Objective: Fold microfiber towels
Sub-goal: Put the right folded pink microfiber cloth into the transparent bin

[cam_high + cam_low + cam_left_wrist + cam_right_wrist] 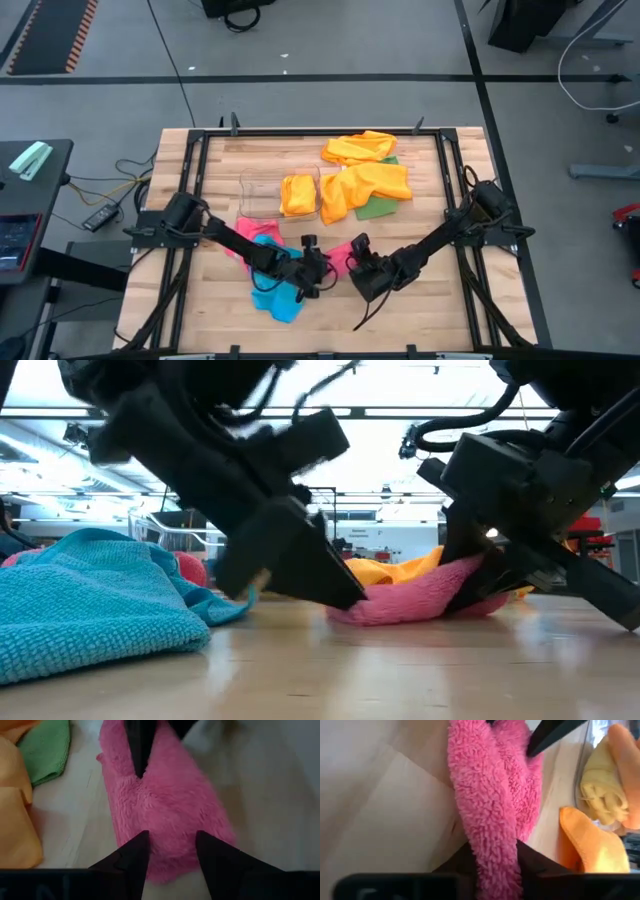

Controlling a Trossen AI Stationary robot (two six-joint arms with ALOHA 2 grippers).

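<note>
A pink towel [340,250] lies bunched on the wooden table between my two grippers; it also shows in the low view [410,600]. My left gripper [316,272] reaches it from the table's left and is part open over one end [170,852]. My right gripper [358,264] comes from the right and is shut on the other end [495,865]. A blue towel [275,298] lies crumpled at the near left, under the left arm. My left gripper is over the pink towel's nearer end [169,840] with its two fingers apart, which slant down from the table's left. The rest of the towel lies on the table [300,650]. My right gripper pinches a raised fold of the pink towel [490,835] between its two fingers, which slant down from the table's right. The fold stands up as a thick ridge and runs away from the fingers. The lower part lies on the table.
A clear bin [250,195] at mid-table has a folded yellow towel [298,195] inside it. Orange towels [365,185] and a green one [382,207] lie farther back. More pink cloth [250,235] shows under the left arm. Bare wood lies at the near right.
</note>
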